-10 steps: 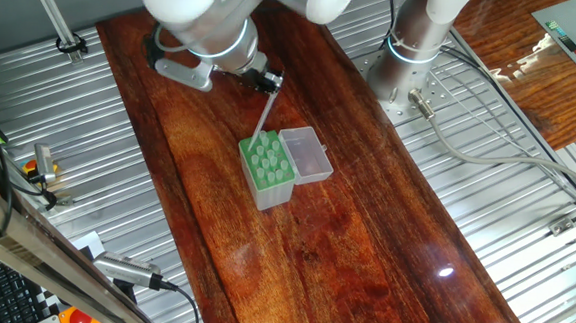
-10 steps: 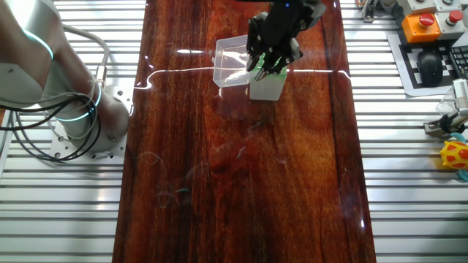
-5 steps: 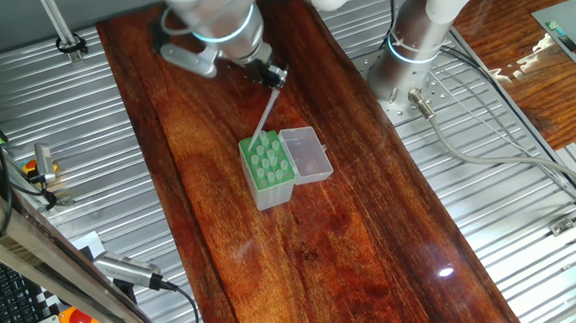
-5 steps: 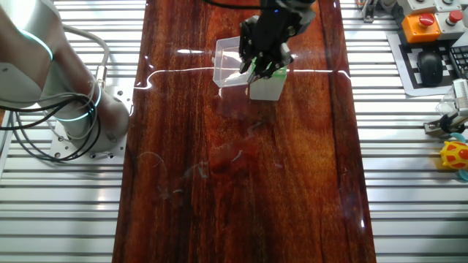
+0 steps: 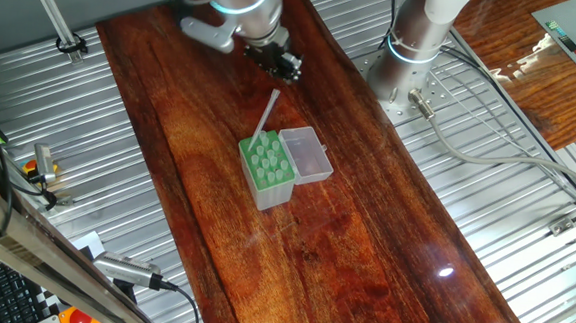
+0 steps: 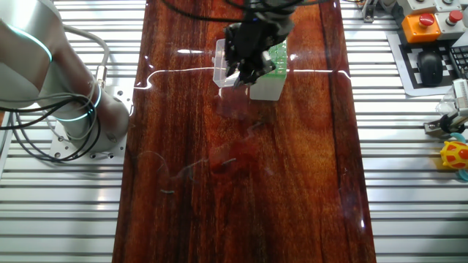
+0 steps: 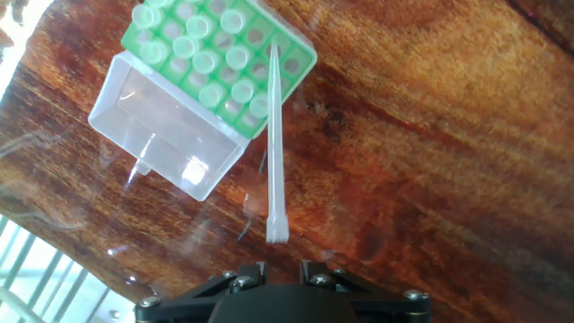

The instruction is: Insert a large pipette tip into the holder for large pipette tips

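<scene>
We see the gripper (image 5: 287,64) clear above the rack (image 5: 265,170), empty; jaw gap itself isn't readable. One tip (image 7: 274,135) stands free, narrow end in a hole at the rack's edge row, wide end leaning up toward the gripper, so we judge it seated but tilted. One rack, its one clear lid (image 7: 166,135) hinged open flat beside it for access.

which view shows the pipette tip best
The hand view: the tip runs unobstructed, narrow end in the holder, wide end free. One fixed view shows it as a thin slanted line. In the other fixed view the gripper hides it.
</scene>
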`<act>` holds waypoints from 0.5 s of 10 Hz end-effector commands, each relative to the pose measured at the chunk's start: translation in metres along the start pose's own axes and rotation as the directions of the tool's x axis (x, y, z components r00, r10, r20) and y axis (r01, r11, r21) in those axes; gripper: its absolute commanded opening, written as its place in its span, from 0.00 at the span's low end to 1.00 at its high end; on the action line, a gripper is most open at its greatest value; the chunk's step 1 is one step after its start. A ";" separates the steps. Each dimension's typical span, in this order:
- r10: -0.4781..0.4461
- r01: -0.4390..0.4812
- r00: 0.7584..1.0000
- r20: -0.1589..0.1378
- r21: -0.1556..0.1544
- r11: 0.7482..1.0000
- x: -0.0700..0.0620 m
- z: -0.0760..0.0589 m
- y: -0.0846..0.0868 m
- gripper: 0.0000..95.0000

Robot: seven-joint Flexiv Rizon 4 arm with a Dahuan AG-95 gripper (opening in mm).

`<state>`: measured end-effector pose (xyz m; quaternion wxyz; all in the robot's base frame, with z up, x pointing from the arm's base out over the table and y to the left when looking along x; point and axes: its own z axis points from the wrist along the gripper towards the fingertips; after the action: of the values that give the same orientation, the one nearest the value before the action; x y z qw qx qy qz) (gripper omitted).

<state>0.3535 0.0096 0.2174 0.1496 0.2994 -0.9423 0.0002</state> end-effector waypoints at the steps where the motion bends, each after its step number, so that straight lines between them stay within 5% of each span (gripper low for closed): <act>1: 0.018 -0.018 1.000 0.003 0.001 1.000 -0.005 0.001 0.002 0.40; 5: 0.021 -0.021 1.000 0.019 0.006 1.000 -0.018 0.003 -0.002 0.40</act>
<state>0.3682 0.0183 0.2097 0.1391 0.2899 -0.9469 0.0017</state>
